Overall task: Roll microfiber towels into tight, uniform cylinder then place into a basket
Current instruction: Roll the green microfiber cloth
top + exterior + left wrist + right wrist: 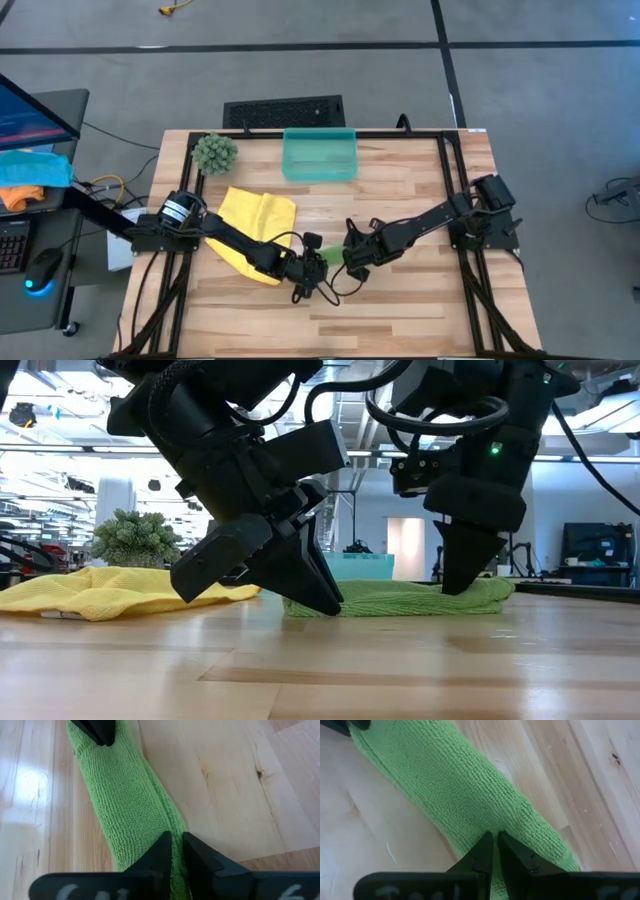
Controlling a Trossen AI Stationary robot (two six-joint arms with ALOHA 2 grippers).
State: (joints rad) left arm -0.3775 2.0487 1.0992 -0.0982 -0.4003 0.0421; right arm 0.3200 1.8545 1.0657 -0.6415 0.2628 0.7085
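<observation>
High view: both arms meet at the middle of the worktop [400,300], the left gripper [312,262] and right gripper [350,256] at either end of the lime green towel [331,257]. A yellow towel [256,215] lies crumpled near the plant ball [214,152]; the basket [319,155] sits at the far edge. Low view: the green towel is a flattened roll lying on the wood. Left wrist view: fingers [160,855] pinched on one end of the roll. Right wrist view: fingers [482,851] part open at its other end.

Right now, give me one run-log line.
left gripper: shut on green towel | right gripper: part open at towel's other end | yellow towel: unrolled | basket: empty
</observation>
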